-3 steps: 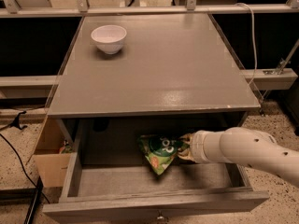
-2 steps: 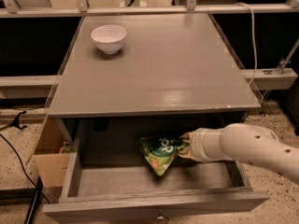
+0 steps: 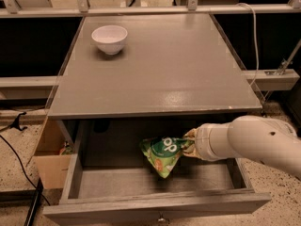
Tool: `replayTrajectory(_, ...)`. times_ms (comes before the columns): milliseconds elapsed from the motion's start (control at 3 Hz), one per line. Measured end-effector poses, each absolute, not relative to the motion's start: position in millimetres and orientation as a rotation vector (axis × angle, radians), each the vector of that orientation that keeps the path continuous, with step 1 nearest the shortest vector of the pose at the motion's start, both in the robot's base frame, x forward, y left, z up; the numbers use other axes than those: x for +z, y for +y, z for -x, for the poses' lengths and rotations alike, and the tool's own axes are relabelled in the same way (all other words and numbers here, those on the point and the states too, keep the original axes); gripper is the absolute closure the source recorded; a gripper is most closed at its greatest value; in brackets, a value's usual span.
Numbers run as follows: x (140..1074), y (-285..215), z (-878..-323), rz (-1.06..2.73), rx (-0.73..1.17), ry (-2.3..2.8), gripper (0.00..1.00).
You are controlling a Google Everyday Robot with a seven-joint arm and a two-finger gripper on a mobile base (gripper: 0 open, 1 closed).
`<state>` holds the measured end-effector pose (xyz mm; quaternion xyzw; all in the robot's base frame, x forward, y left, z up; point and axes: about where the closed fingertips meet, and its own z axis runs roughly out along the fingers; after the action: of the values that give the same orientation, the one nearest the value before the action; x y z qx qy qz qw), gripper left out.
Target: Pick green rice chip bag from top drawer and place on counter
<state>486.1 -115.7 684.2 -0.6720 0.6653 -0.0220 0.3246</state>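
The top drawer [image 3: 155, 206] stands pulled open; inside it the green rice chip bag [image 3: 163, 153] sits tilted, tip down, its right edge clamped in the end effector [image 3: 190, 142], which reaches in from the right. Beyond, the counter [image 3: 160, 74] carries a white bowl [image 3: 109, 38] near its far left corner.

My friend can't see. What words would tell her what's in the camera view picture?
The robot's gripper reaches into the open top drawer from the right and meets the right end of the green rice chip bag. Above, a white bowl sits at the back left of the grey counter.
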Motion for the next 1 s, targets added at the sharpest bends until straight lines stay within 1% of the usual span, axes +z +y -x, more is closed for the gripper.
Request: replayTrajectory(1000,768,-144,-436,1.706,-0.19,1.786,1.0)
